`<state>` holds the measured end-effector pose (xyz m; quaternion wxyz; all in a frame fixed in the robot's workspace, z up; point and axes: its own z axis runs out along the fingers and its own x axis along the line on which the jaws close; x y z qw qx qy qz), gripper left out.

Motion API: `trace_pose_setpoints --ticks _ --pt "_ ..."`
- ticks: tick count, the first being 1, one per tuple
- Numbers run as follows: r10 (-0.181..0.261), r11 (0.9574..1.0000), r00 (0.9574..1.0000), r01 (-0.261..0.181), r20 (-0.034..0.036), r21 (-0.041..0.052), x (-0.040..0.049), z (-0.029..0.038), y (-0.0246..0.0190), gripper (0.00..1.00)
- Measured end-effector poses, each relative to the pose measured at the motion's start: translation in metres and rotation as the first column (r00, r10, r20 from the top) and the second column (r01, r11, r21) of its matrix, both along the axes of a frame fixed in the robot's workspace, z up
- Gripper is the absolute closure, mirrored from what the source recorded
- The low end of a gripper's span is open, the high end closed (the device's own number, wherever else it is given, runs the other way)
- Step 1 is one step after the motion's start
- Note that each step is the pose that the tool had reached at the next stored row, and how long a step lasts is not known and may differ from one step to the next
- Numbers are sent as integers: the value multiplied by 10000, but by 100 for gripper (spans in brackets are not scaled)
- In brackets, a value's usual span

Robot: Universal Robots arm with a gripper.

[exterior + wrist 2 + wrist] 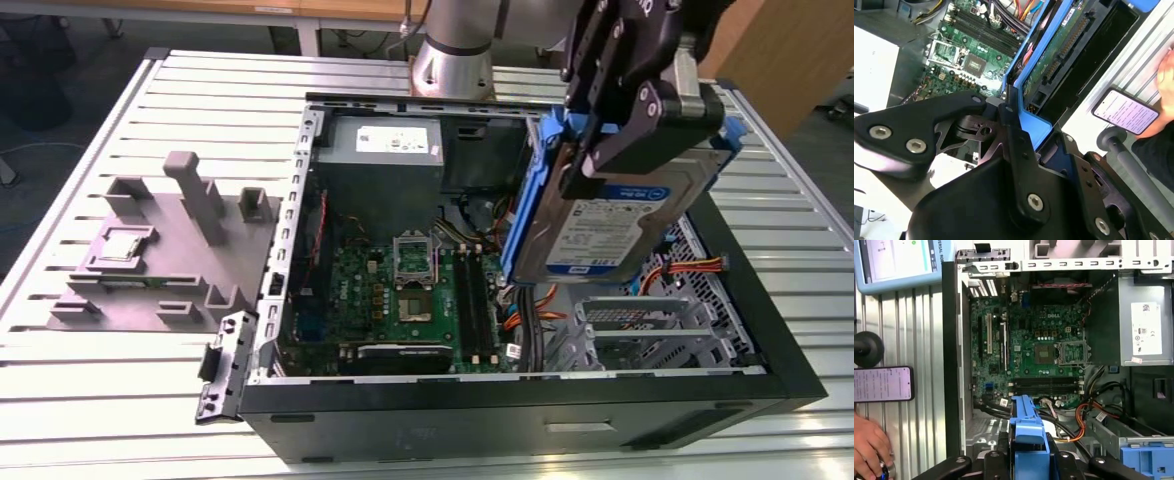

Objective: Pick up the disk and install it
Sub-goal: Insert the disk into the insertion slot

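A black gripper [607,165] hung above an open computer case [534,405] on a slatted metal table [120,400], its fingers [638,125] pinched on the blue-railed disk [607,228]. The disk was tilted steeply, label facing out, clear of the case and above the metal drive cage [650,332], at the exterior view's right of the green motherboard [400,290]. In the first wrist view, a person's hand [869,445] rested beside a phone [881,384].
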<state>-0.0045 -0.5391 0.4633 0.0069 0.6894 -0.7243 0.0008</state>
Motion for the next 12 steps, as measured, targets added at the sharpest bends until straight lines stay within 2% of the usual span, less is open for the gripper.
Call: trace_pose_setpoints --ticks 4,12 --pt "0 10000 10000 0 1 0 66 -22 -33 64" --pt "0 10000 10000 0 0 -2 297 -36 -38 64"
